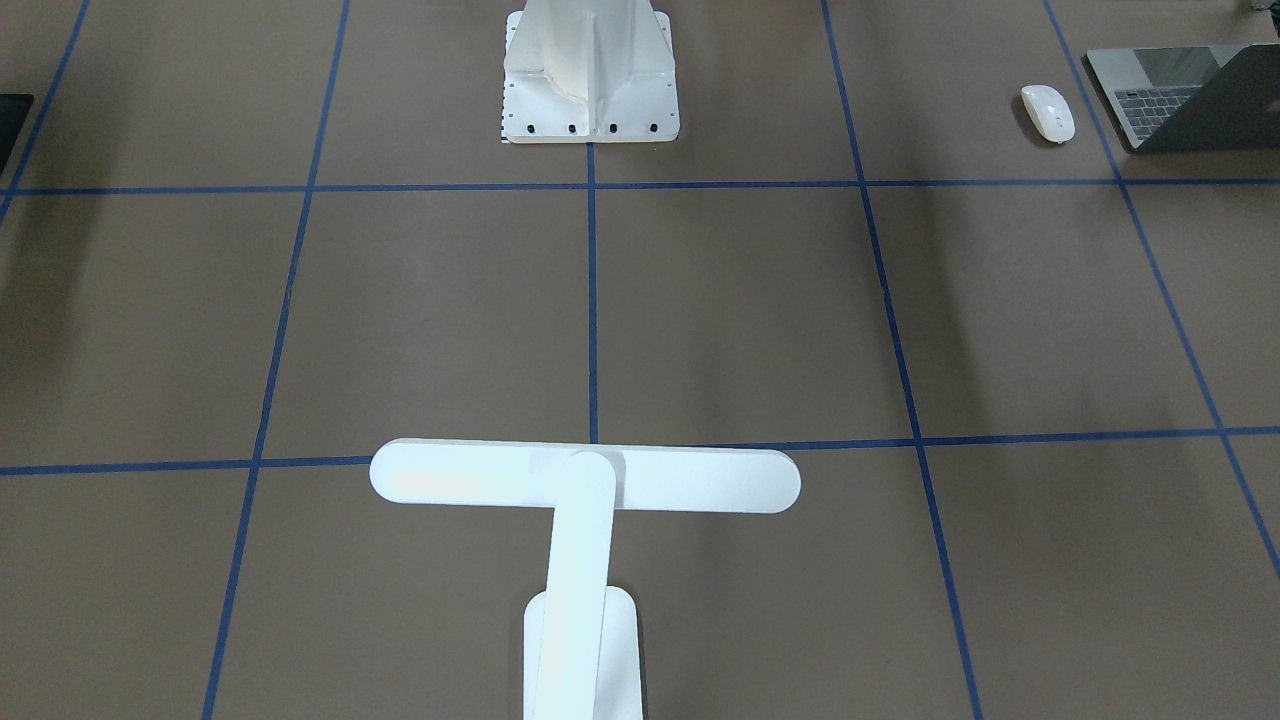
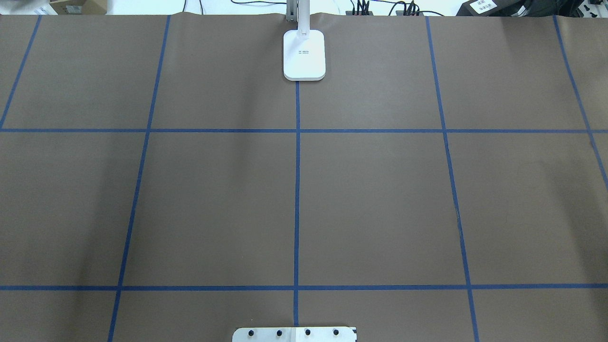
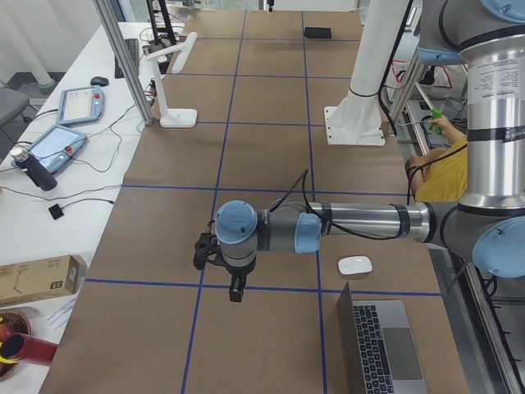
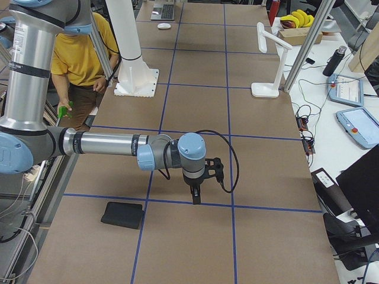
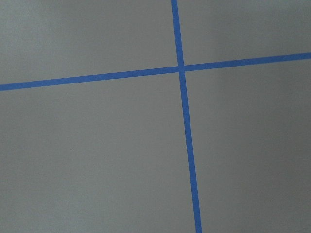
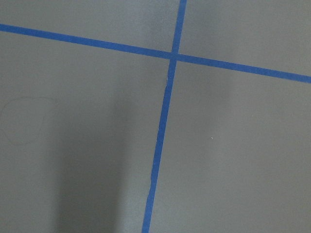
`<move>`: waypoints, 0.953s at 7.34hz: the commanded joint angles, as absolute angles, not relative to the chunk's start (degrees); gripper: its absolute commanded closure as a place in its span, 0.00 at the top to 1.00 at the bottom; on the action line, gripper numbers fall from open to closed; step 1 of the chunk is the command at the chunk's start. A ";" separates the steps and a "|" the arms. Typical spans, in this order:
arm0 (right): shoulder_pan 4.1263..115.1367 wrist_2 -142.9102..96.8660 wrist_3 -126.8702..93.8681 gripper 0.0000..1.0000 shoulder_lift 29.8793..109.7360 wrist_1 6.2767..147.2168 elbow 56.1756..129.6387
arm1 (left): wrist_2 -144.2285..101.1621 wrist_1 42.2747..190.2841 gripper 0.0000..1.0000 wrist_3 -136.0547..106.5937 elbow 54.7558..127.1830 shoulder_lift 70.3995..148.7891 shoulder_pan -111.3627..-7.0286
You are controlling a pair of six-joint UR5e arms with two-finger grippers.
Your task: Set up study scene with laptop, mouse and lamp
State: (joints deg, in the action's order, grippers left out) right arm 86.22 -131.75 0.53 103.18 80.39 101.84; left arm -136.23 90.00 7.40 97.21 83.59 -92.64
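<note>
The laptop (image 1: 1200, 105) sits open at the robot's left end of the table (image 2: 380, 199), the mouse (image 1: 1047, 112) just beside it. The lamp (image 1: 585, 480) stands at the middle of the far edge. Both arms reach out well above bare paper. The left gripper (image 3: 235, 287) and right gripper (image 4: 195, 195) point down — from these side angles I can't tell whether either is parted or closed.

The overhead camera sees the lamp (image 2: 304, 54) at 12 o'clock; the facing camera sees it at 6. Wrist cameras look down close.
</note>
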 commanded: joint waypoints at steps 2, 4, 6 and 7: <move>86.22 -131.75 0.53 1.00 103.10 80.33 101.87 | -136.32 90.00 0.99 7.82 97.29 83.76 -92.64; 86.22 -131.75 0.53 1.00 103.18 80.42 101.78 | -136.23 90.00 0.99 7.73 97.73 84.02 -92.64; 86.22 -131.75 0.53 1.00 103.18 80.42 101.78 | -136.23 89.83 1.00 7.73 97.47 85.08 -92.72; 86.22 -131.75 0.53 1.00 103.18 80.42 101.60 | -136.06 89.82 0.99 7.82 97.38 84.73 -92.99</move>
State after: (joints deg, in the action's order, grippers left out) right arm 86.22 -131.75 0.53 103.16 80.42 101.72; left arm -136.19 89.87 7.75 97.41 84.85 -92.79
